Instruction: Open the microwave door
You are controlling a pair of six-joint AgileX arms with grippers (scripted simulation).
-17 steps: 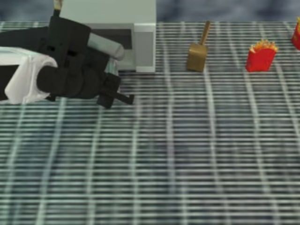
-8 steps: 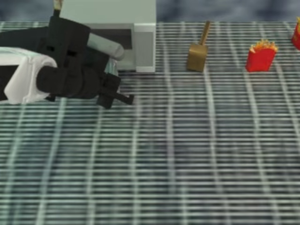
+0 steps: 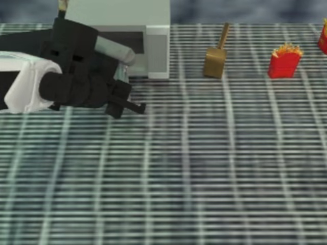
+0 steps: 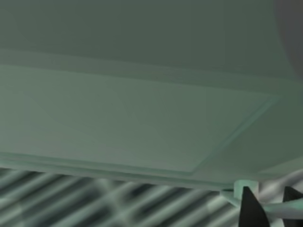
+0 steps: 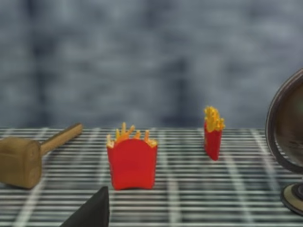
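The microwave (image 3: 122, 15) stands at the table's back left, its dark cavity showing beside the narrow control strip (image 3: 157, 51). The microwave door (image 4: 118, 118) is swung out from the front; in the top view only a pale sliver of it (image 3: 121, 73) shows past my left arm. My left gripper (image 3: 134, 106) sits in front of the microwave, pointing right. In the left wrist view it (image 4: 270, 210) is shut on the door's outer edge, a pale bar held between the dark fingertips (image 4: 248, 210). My right gripper (image 5: 92, 213) is parked out of the top view.
A brown mallet (image 3: 216, 56) lies right of the microwave. Two red cartons of fries stand at the back right, one (image 3: 284, 60) nearer the mallet, one (image 3: 323, 38) at the edge. A globe on a stand (image 5: 289, 142) shows in the right wrist view.
My left arm's white section has edged slightly left; the gripper and door look almost unmoved.
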